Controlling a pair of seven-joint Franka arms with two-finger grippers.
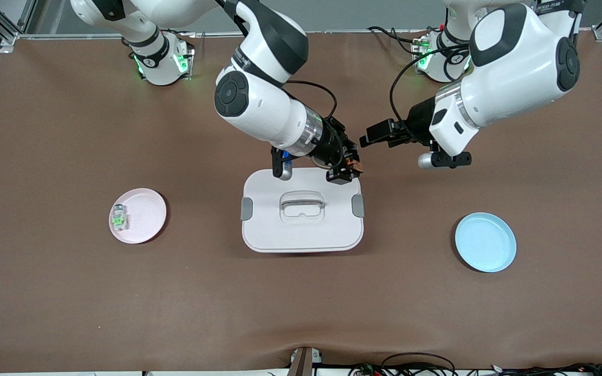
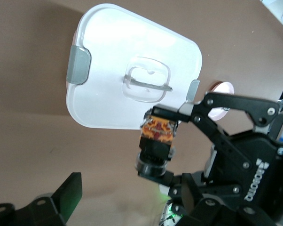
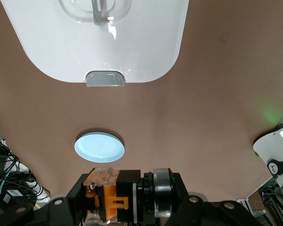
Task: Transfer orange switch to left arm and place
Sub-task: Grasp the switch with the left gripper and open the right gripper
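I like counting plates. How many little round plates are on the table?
2. The pink plate lies toward the right arm's end of the table, with a small clear part on it. The blue plate lies toward the left arm's end. None seem hidden.

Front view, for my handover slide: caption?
Right gripper holds the orange switch over the box; left gripper moves in to take it.

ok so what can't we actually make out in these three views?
- Left gripper: the front view shows it only side-on, so its finger gap is not readable; the left wrist view cuts its fingers at the edge.
- Orange switch in the right gripper: just a speck in the front view; the right wrist view cuts it at the edge.
- Box contents: hidden by its lid.
- Green-marked part on the pink plate: too small for detail.
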